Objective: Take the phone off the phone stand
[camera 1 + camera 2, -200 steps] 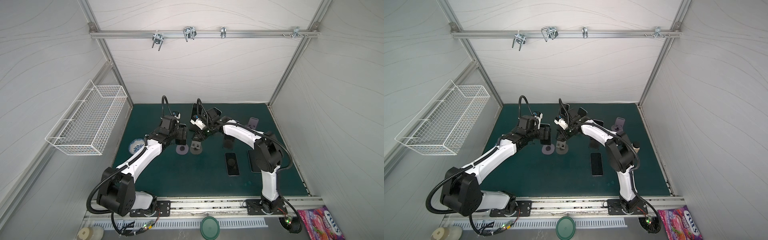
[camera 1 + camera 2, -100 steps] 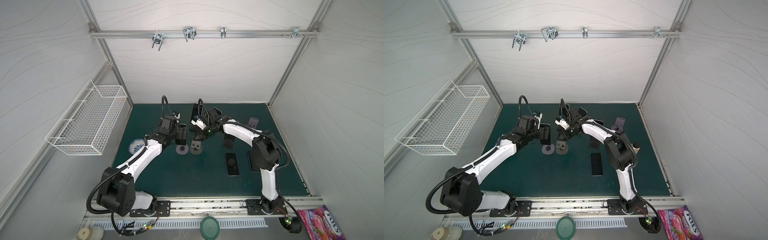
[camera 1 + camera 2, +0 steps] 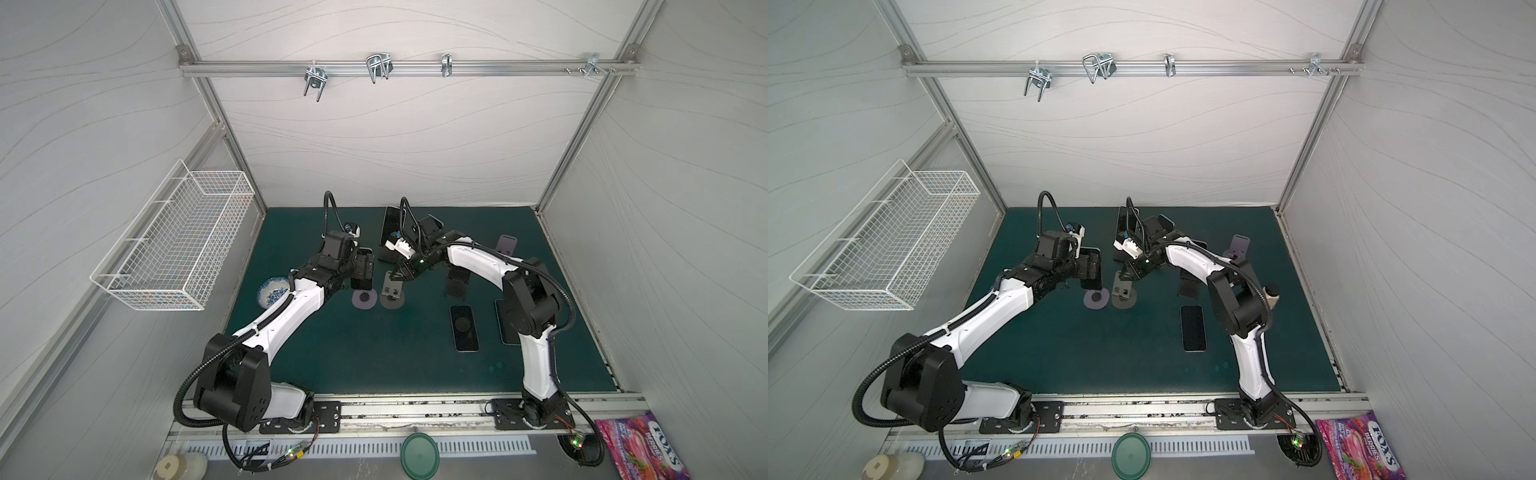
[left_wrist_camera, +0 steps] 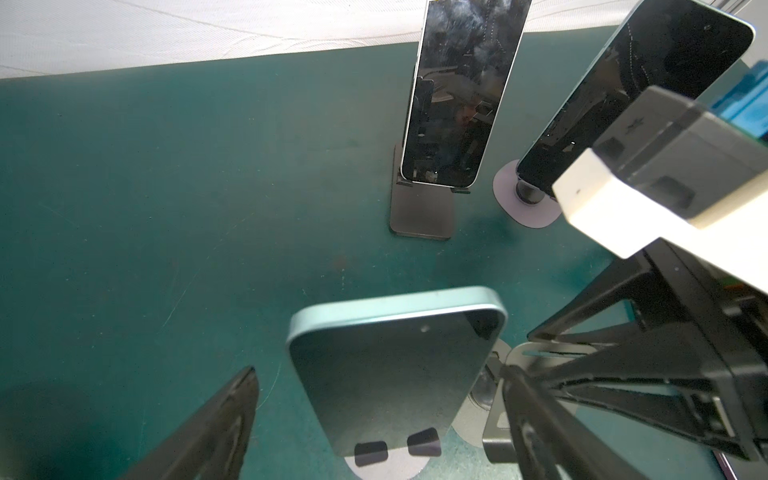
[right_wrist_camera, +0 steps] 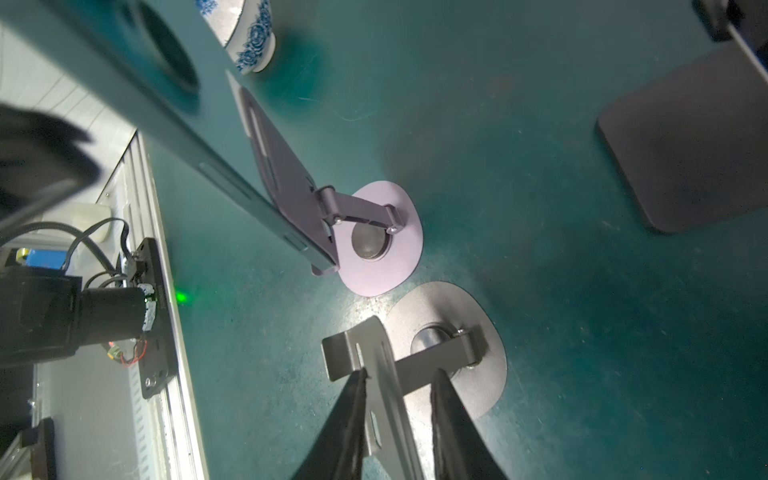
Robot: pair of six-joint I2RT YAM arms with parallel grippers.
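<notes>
Left gripper (image 4: 376, 374) gapes wide astride the green phone (image 4: 390, 399), which leans on the lilac stand (image 5: 382, 266). Right gripper (image 5: 399, 374) sits narrow around the empty grey stand (image 5: 359, 349), grip unclear. The phone looks stiff, slick and breakable: pinch its long edges.

Wide-spread left pincer (image 4: 380, 374), narrower right pincer (image 5: 401, 374) (both low, facing inward)
</notes>
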